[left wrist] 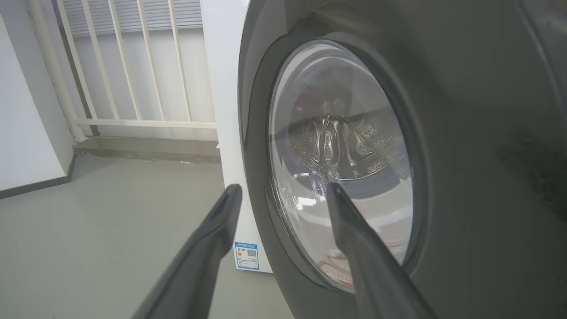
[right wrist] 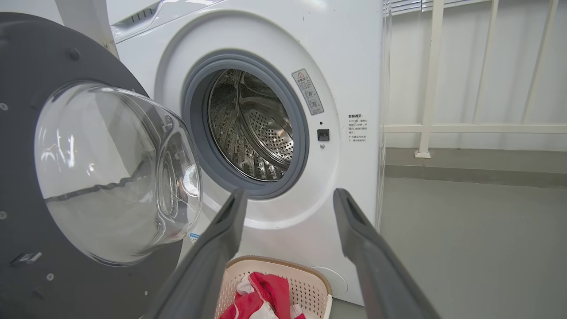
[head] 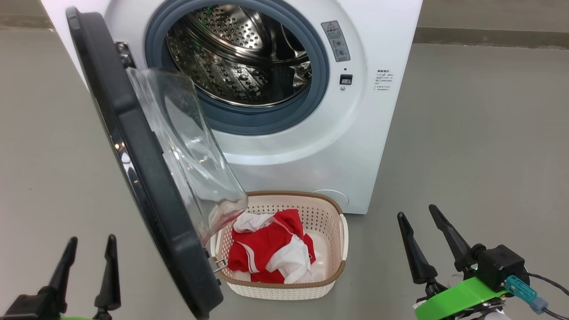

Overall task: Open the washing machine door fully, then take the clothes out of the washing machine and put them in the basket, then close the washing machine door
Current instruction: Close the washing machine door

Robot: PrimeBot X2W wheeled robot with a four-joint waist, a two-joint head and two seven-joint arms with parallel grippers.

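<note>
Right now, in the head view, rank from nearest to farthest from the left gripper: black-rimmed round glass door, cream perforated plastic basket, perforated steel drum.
1. Black-rimmed door, just right of the left gripper.
2. Cream basket, beyond the door, farther right.
3. Steel drum, inside the white machine, farthest ahead.

L gripper: 2 long black tapered fingers, matte, black base. R gripper: same fingers, black boxy housing, bright green bracket, teal connector w/ thin black cable. Wrist views: fingers dark grey, inner faces notched near the tips.
</note>
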